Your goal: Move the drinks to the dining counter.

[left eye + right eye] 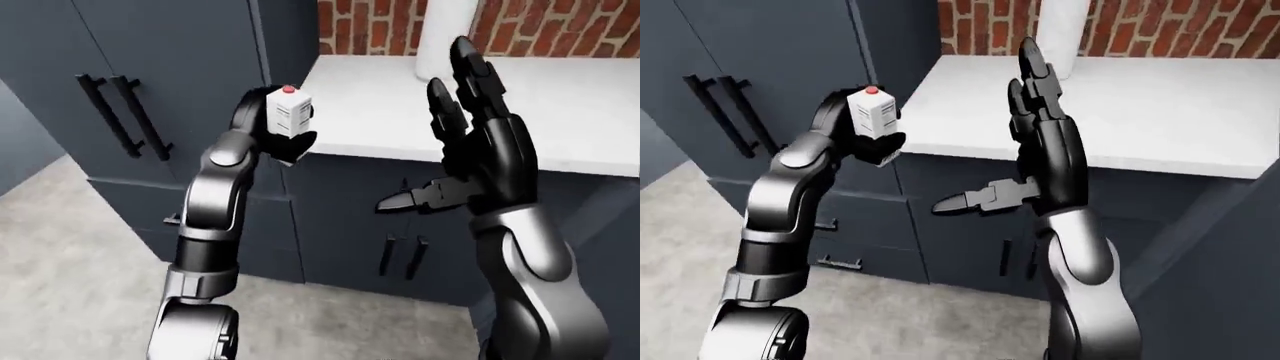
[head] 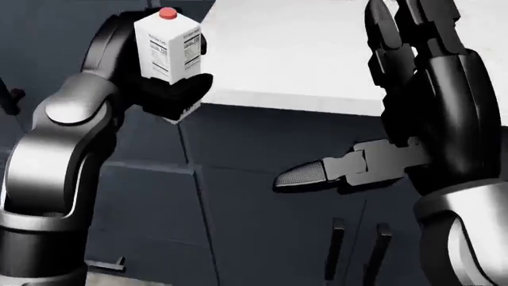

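A white drink carton (image 2: 167,50) with a red cap is held upright in my left hand (image 2: 173,90), whose dark fingers are shut round its lower part. It hangs off the left corner of the white counter (image 1: 560,112), at about counter height, in front of the dark cabinets. My right hand (image 1: 447,150) is raised beside it on the right, open, with its fingers pointing up, its thumb sticking out to the left, and nothing in it.
A white cylindrical object (image 1: 443,34) stands on the counter against the brick wall (image 1: 360,26). Dark base cabinets (image 1: 350,225) run under the counter. A tall dark cabinet with two long bar handles (image 1: 120,112) stands at the left. Grey floor (image 1: 60,247) lies below.
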You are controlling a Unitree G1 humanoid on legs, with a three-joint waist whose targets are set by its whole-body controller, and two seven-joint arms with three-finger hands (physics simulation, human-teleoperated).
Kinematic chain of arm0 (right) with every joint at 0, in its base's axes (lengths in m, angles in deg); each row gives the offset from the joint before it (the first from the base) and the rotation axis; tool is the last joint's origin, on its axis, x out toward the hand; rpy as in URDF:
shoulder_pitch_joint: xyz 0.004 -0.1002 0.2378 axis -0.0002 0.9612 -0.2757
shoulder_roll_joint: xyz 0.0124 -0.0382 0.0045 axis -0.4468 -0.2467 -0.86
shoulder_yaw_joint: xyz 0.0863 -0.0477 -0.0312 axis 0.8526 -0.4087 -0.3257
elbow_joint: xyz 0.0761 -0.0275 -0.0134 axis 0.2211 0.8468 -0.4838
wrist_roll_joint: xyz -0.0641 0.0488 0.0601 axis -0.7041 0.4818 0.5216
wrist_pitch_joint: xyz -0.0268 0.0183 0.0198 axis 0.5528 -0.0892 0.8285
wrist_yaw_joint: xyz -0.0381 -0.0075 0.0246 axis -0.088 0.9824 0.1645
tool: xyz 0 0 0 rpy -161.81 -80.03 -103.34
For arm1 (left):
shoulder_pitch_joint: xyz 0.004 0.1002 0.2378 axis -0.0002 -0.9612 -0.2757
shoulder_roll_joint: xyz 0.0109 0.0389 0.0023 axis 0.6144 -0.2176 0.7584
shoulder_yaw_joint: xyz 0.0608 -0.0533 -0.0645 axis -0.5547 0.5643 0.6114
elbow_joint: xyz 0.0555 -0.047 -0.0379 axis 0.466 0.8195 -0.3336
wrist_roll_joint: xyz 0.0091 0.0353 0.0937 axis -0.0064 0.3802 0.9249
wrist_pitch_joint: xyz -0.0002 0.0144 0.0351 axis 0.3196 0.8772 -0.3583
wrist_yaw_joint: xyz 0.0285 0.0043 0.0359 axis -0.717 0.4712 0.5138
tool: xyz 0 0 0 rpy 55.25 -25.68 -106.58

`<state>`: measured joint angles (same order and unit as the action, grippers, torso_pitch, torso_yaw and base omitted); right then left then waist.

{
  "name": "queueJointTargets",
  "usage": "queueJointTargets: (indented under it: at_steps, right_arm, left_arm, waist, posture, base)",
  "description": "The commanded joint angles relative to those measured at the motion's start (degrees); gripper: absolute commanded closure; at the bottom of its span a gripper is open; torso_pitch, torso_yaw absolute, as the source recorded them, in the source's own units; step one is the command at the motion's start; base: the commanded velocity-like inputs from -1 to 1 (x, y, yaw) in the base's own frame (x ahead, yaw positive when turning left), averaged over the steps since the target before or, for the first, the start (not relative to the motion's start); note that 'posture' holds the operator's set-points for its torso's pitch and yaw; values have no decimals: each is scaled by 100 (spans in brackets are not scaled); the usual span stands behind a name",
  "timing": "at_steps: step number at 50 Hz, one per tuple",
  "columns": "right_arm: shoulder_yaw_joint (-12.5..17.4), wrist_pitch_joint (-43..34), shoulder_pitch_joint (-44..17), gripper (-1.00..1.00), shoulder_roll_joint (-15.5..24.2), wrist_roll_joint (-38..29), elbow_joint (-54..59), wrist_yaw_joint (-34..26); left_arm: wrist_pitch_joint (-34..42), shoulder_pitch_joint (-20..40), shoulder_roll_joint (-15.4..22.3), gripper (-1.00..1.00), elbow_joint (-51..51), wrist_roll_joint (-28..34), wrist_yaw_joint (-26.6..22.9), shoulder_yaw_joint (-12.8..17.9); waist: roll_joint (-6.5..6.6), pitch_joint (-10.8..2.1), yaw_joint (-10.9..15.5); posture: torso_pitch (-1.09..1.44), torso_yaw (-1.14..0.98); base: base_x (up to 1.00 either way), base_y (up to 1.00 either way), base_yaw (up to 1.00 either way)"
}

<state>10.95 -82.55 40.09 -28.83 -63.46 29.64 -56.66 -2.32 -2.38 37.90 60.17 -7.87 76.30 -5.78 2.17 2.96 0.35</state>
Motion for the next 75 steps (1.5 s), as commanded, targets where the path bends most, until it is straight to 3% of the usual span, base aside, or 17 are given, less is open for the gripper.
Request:
queueJointTargets:
  at_steps: [1,5,6,9,17,20,21,33,36,42,51,53,58,62,71,74,75]
  right_arm:
    - [-46,139,-170,-100,-10,221,-163,2]
    - [-82,159,-155,-100,37,284,-162,53]
    - [-90,145,-156,-100,43,297,-176,65]
    - [-88,228,-97,-100,77,284,-126,49]
    - [-224,234,-57,-100,36,186,-113,85]
    - [-220,201,-90,-100,38,88,-78,52]
    - [-213,243,-68,-100,25,75,-54,35]
    - [-445,574,47,-100,-124,-414,172,-26]
    - [-461,787,88,-100,-168,-480,325,-70]
    - [-463,1023,132,-100,-193,-705,457,-137]
    - [-549,1048,211,-100,-264,-827,431,-259]
    - [-528,1037,204,-100,-263,-833,425,-273]
    - [-509,817,74,-100,-225,-837,391,-321]
    - [-498,854,77,-100,-224,-854,403,-339]
    - [-538,996,129,-100,-252,-902,498,-338]
    - [-553,996,129,-100,-267,-926,502,-339]
    - [-566,999,142,-100,-269,-939,496,-341]
  left_arm:
    - [-202,158,137,100,-225,46,77,186]
    - [-140,85,175,100,-391,-4,72,232]
    - [-144,43,191,100,-425,-30,82,260]
    - [81,-114,228,100,-863,-93,108,283]
    - [770,-634,378,100,-2173,-221,28,372]
    - [1092,-786,441,100,-2736,-218,-33,395]
    - [1167,-817,460,100,-2865,-221,-55,424]
    - [1527,-1326,618,100,-3795,-455,-120,719]
    - [1615,-1308,642,100,-3905,-485,-102,707]
    - [1737,-1299,630,100,-4097,-529,-76,693]
    - [1792,-1236,625,100,-4121,-568,-34,645]
    - [1828,-1221,611,100,-4145,-557,-32,620]
    - [1820,-1203,546,100,-4123,-516,-25,567]
    - [1835,-1202,515,100,-4152,-495,-26,537]
    - [1788,-1237,487,100,-4144,-473,-40,548]
    - [1763,-1230,498,100,-4117,-474,-49,549]
    - [1772,-1227,494,100,-4125,-476,-45,552]
  waist:
    - [-52,-119,52]
    - [522,-278,112]
    - [280,-48,109]
    - [106,-233,165]
    - [-363,-77,168]
    - [-764,-191,158]
    - [-622,-43,109]
    - [-38,-84,98]
    - [404,-230,160]
    - [-64,-182,269]
    - [-451,-89,148]
    - [-779,-165,132]
    - [-778,-109,174]
    - [-572,-7,104]
    - [31,-200,-384]
    - [682,-288,-276]
    - [252,-18,-308]
  posture:
    - [0,0]
    - [0,0]
    - [0,0]
    - [0,0]
    - [0,0]
    - [0,0]
    - [0,0]
    - [0,0]
    - [0,0]
    - [0,0]
    - [0,0]
    - [0,0]
    - [0,0]
    - [0,0]
    - [0,0]
    - [0,0]
    - [0,0]
  base:
    - [-27,0,100]
    - [-27,0,100]
    - [-27,0,100]
    - [-26,0,100]
    - [-25,0,100]
    - [-18,0,100]
    - [-16,0,100]
    - [-5,0,100]
    - [0,0,100]
    - [0,0,100]
    - [0,0,100]
    - [9,0,100]
    - [32,37,60]
    - [78,66,0]
    - [91,44,0]
    - [97,31,0]
    - [100,27,0]
